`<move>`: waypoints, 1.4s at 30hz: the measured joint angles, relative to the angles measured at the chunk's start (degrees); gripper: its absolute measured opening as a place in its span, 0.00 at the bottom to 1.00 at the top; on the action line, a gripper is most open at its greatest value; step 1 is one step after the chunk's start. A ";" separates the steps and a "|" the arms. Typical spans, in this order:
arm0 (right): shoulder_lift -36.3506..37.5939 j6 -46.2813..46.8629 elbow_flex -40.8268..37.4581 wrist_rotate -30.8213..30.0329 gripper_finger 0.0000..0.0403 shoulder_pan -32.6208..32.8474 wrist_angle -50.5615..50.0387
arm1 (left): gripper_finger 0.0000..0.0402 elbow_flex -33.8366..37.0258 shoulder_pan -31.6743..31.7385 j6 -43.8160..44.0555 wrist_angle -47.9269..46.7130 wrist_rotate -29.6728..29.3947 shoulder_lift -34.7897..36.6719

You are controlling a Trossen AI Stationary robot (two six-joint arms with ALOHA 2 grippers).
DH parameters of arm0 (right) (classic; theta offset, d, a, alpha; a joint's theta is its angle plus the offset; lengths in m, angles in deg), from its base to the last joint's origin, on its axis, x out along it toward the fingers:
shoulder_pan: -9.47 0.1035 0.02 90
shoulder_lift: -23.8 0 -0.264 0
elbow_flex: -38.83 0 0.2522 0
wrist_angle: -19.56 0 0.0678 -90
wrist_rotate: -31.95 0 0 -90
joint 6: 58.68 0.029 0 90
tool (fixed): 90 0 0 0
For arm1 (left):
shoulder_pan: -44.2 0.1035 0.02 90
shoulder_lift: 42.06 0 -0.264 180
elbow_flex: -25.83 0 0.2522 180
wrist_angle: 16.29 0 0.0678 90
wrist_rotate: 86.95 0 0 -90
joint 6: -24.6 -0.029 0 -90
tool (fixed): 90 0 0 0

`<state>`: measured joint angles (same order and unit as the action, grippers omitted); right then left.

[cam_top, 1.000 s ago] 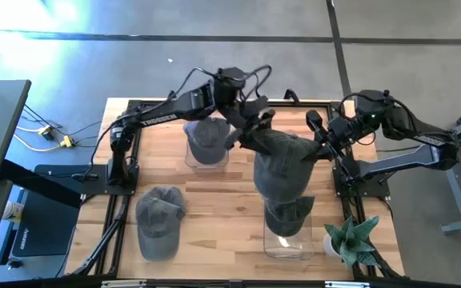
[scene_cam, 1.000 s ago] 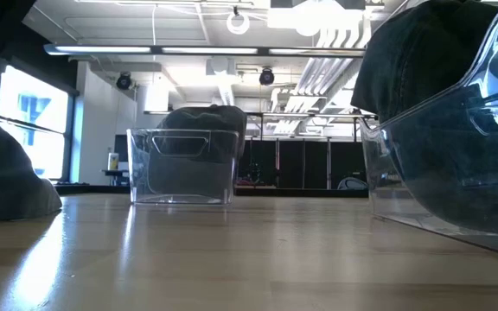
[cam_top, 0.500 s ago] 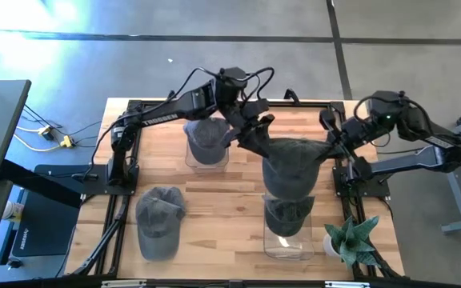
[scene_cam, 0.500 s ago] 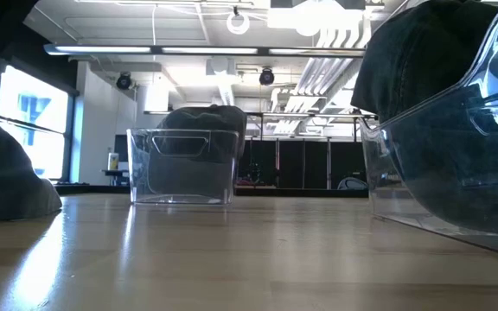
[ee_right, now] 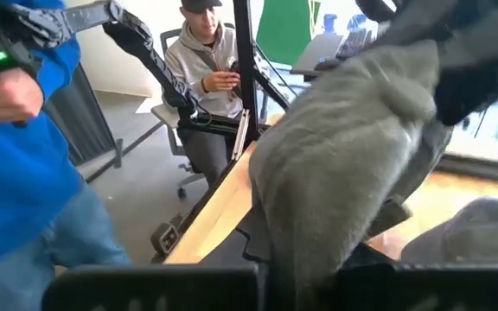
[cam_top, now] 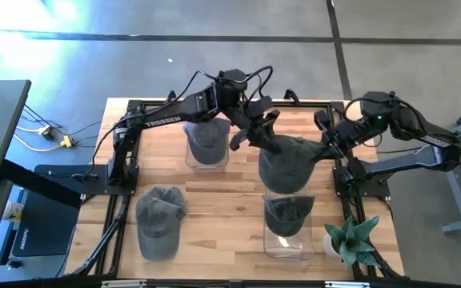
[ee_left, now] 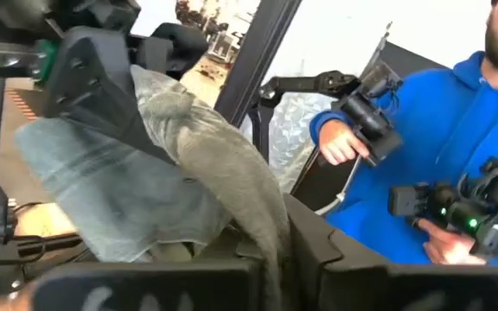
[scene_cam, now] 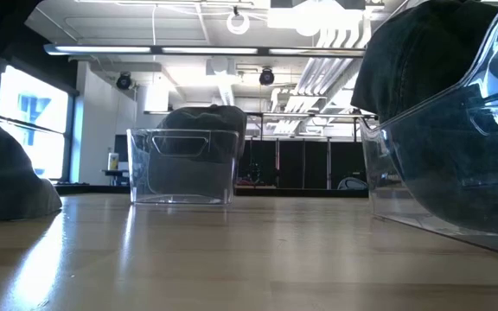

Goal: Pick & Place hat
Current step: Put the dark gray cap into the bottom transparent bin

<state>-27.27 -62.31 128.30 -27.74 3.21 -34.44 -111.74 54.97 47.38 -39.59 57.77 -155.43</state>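
The grey hat (cam_top: pixel 288 162) is soft and creased, and it hangs stretched between the left end effector (cam_top: pixel 261 128) and the right end effector (cam_top: pixel 327 142), each pinching one edge of it. It is held above the surface (cam_top: pixel 222 200), just behind the near clear bin (cam_top: pixel 288 232), which holds another grey hat (cam_top: pixel 289 214). The far clear bin (cam_top: pixel 205 146), beside the held hat, also contains a grey hat (cam_top: pixel 206 140), and a fourth hat (cam_top: pixel 160 221) lies loose on the surface, well apart from the near clear bin.

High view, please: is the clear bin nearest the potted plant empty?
No, that clear bin beside the potted plant already holds a dark grey cap.
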 joint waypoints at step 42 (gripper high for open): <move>-4.82 29.13 0.00 2.99 0.03 1.01 16.01 | 0.34 0.09 0.08 6.46 5.24 7.11 -0.22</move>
<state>-32.09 -33.18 128.30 -24.75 4.22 -18.43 -111.65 55.04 53.84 -34.35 64.88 -155.64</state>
